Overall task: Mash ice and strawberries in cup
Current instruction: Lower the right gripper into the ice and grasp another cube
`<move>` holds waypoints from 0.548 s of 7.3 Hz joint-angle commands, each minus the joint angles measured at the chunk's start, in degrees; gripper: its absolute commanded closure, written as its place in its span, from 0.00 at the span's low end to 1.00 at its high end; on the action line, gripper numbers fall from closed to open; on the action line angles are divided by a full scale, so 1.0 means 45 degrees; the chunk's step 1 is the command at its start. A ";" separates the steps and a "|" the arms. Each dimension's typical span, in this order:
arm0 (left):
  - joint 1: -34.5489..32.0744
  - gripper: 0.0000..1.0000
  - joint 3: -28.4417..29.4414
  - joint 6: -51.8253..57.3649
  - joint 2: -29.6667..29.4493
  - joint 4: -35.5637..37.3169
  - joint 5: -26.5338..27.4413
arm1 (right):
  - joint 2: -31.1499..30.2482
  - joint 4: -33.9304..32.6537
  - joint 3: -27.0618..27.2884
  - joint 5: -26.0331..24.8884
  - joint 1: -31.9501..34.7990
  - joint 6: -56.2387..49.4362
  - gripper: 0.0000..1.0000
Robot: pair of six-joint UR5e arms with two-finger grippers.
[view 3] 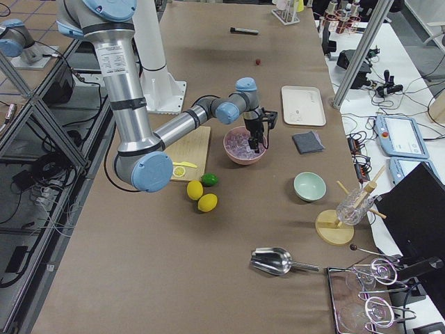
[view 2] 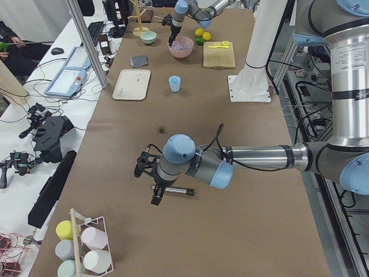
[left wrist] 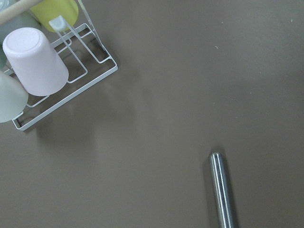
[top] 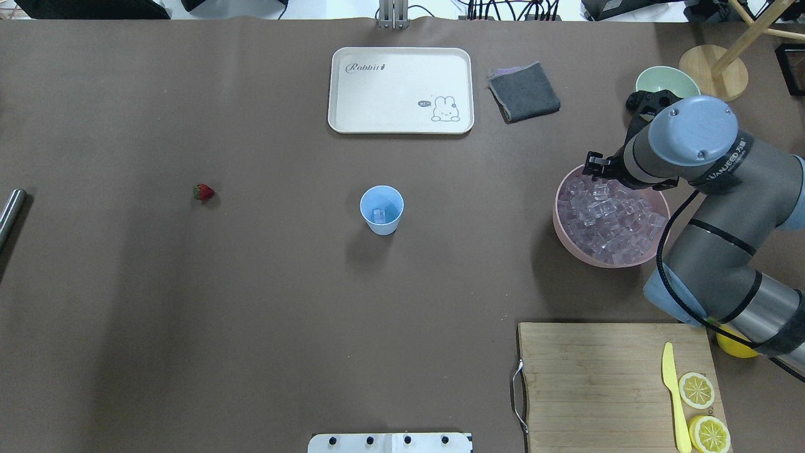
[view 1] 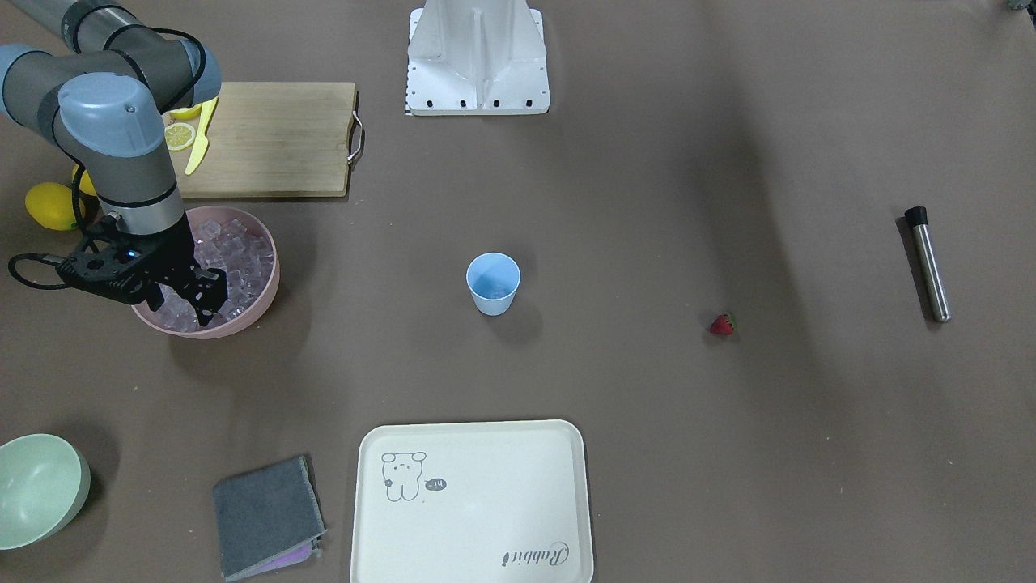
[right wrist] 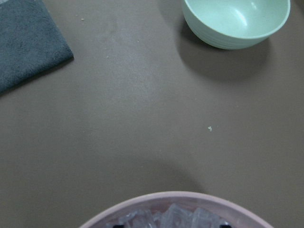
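Observation:
The light-blue cup (top: pixel 381 209) stands upright mid-table with one ice cube (top: pixel 378 216) inside. The strawberry (top: pixel 203 192) lies alone on the table, far from the cup. More ice (top: pixel 610 217) fills the pink bowl (top: pixel 566 236). My right gripper (view 1: pixel 202 306) hangs into that bowl's far side, its fingers among the cubes and seemingly apart, holding nothing. My left gripper (view 2: pixel 154 193) shows only in the exterior left view, just over a steel muddler (left wrist: pixel 221 190); it is wide open.
A wooden cutting board (top: pixel 597 377) with lemon slices and a yellow knife lies near the robot's right side. A cream tray (top: pixel 400 90), a grey cloth (top: pixel 524 92) and a pale green bowl (top: pixel 666 80) sit along the far edge. A cup rack (left wrist: pixel 42 71) stands by the muddler.

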 commanded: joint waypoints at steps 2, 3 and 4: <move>0.0010 0.01 -0.0034 0.0000 -0.0051 0.0002 0.0000 | -0.0462 -0.0004 0.0281 -0.0021 -0.0073 -0.0119 0.38; 0.0010 0.01 -0.0053 0.0000 -0.0051 0.0002 0.0000 | -0.0561 0.0035 0.0281 -0.0041 -0.0073 -0.0158 0.49; 0.0010 0.01 -0.0034 0.0000 -0.0051 0.0002 0.0000 | -0.0640 0.0055 0.0262 -0.0080 -0.0092 -0.0159 0.53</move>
